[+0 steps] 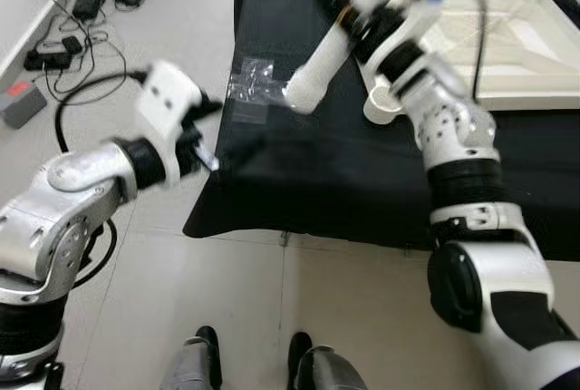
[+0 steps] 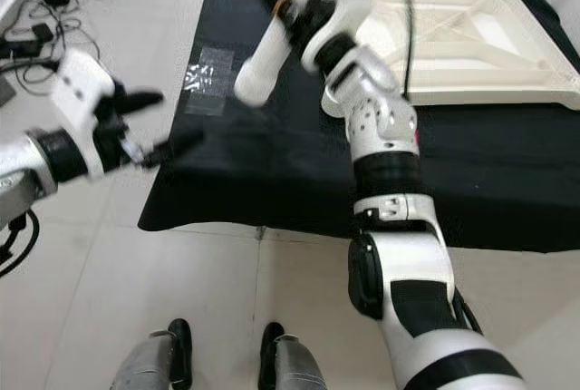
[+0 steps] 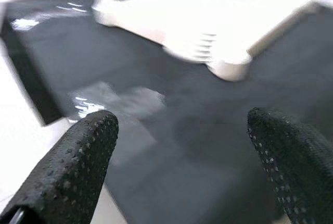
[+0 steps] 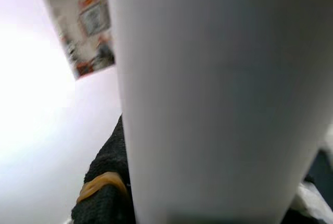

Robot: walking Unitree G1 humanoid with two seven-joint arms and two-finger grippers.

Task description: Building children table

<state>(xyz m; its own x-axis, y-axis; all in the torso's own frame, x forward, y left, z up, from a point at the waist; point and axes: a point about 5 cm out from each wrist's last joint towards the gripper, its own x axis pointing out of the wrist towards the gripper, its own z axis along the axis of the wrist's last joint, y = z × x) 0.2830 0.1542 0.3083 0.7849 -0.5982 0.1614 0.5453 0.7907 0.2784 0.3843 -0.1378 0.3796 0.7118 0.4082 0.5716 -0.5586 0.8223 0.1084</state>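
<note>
A white table top (image 2: pixel 480 95) lies upside down on a black cloth (image 1: pixel 317 181) at the back right. My right gripper (image 1: pixel 352 16) is raised over the cloth, shut on a white cylindrical table leg (image 1: pixel 324 54) that slants down to the left. In the right wrist view the leg (image 4: pixel 208 99) passes close by a black finger (image 4: pixel 104 193) with an orange band. My left gripper (image 2: pixel 177 118) is open and holds nothing, hovering at the cloth's front left corner. In the left wrist view its fingers (image 3: pixel 73 166) frame the cloth and a rounded corner of the table top (image 3: pixel 229 67).
A clear plastic bag (image 1: pixel 249 82) lies on the cloth's left side. Cables and power adapters (image 1: pixel 72 18) litter the tiled floor at far left, beside a grey box (image 1: pixel 23 100). My feet (image 1: pixel 208 354) stand just before the cloth's front edge.
</note>
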